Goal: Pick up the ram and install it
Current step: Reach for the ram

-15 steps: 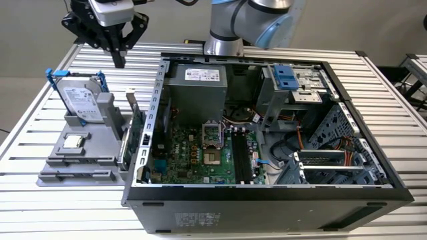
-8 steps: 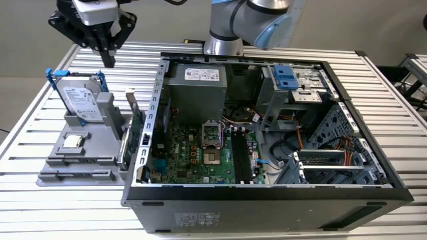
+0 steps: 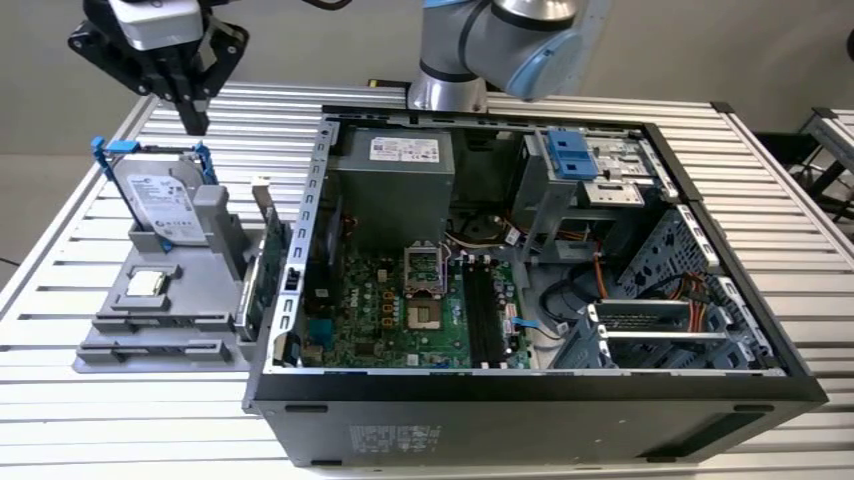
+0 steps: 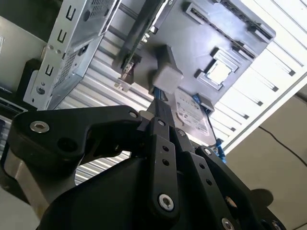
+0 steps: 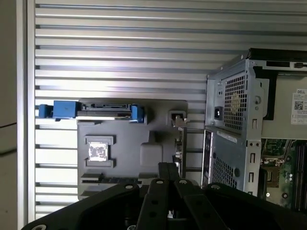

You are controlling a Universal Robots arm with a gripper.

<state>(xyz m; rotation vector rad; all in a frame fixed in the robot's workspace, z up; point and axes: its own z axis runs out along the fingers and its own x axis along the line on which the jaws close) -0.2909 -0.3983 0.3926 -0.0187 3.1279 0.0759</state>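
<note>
Gripper (image 3: 196, 122) hangs above the far corner of the slatted metal table (image 3: 80, 150), at the exterior view's left. It is on the near side of the upright hard drive (image 3: 163, 205) in its blue carrier. The fingers (image 5: 168, 168) are pressed together, tips pointing down, with nothing between them. There is air all around the gripper and it touches nothing.

Below sits the grey holder (image 3: 187, 300). The drive stands at its far end and a small square silver chip (image 3: 144, 284) lies flat in a pocket mid-way. Nearer than the chip are two long slots running crosswise.

In the first wrist view, a thin dark strip lies edge-on in the slot just past the chip. I take it for the ram (image 5: 110, 180), seated in the holder and well apart from the fingers. The exterior view does not settle it.

A green card (image 3: 271, 255) stands on edge along the holder's side, toward the exterior view's right. It is close against the wall of the open computer case (image 3: 534, 400), and the gap between holder and case is narrow there.

The case lies on its side with its opening facing up, and its sheet-metal rim runs all round. Inside, the motherboard (image 3: 387, 300) lies flat, with its long black slots (image 3: 483, 310) toward the middle. Above the slots the space is open. A drive cage and cables crowd the case's side toward the exterior view's right.

The arm (image 3: 507, 40) rises behind the case's far edge. Bare table shows beyond the holder and along its outer edge.
</note>
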